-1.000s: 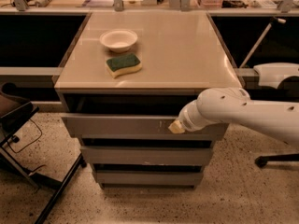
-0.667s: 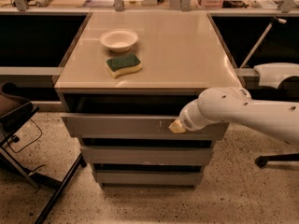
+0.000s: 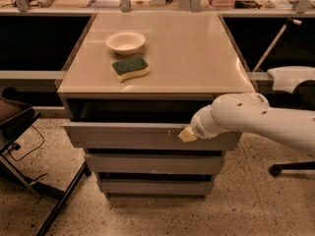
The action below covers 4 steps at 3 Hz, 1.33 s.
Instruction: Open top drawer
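Observation:
The top drawer (image 3: 123, 135) is a wide grey handleless front under the beige cabinet top (image 3: 197, 58). It stands pulled out a little, with a dark gap above its top edge. Small white scratch marks show right of its centre. My gripper (image 3: 188, 134) is at the end of the white arm (image 3: 256, 119) that reaches in from the right. Its cream tip rests at the drawer's upper front edge, right of centre, beside the scratches.
Two slimmer grey drawer fronts (image 3: 152, 163) sit below the top one. A white bowl (image 3: 125, 42) and a green-and-yellow sponge (image 3: 130, 69) lie on the cabinet top. A dark chair frame (image 3: 29, 151) stands at the left, another chair base (image 3: 290, 167) at the right.

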Each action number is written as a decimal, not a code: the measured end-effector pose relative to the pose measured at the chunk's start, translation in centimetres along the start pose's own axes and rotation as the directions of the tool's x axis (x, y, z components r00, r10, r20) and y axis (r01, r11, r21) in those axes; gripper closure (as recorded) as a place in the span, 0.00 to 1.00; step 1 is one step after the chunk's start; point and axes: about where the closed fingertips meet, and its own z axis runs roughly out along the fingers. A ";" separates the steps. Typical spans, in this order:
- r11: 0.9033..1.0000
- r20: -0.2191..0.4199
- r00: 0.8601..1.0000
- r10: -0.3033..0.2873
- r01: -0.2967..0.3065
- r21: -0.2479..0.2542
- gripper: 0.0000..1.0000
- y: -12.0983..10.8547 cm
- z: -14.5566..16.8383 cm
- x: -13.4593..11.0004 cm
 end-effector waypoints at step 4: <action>0.999 -0.004 0.999 0.036 -0.036 0.025 1.00 2.7 -2.5 2.6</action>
